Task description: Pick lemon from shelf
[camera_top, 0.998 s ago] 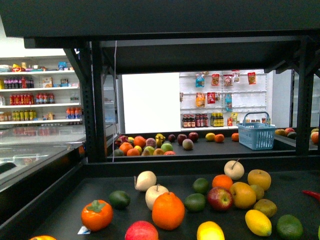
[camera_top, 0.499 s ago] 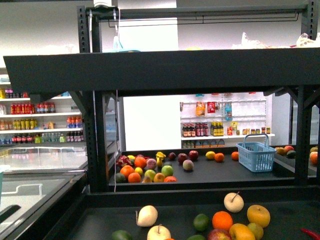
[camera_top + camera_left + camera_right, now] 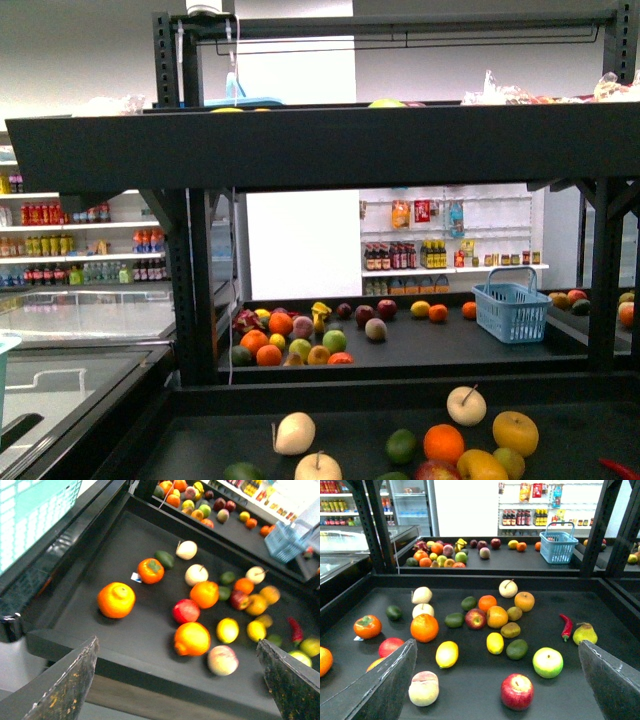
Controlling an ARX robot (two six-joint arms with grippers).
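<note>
Two lemons on shelf in wrist views, outside front view

Lemon on shelf, beside avocado

Clear lane in from the front edge, crowding on the lemon's right

The shelf deck is bare at its front edge between a pale peach and a red apple, leaving a lane to the lemon. A kiwi and an avocado sit just beside it toward the right edge. An upper tray roofs the deck.
</note>
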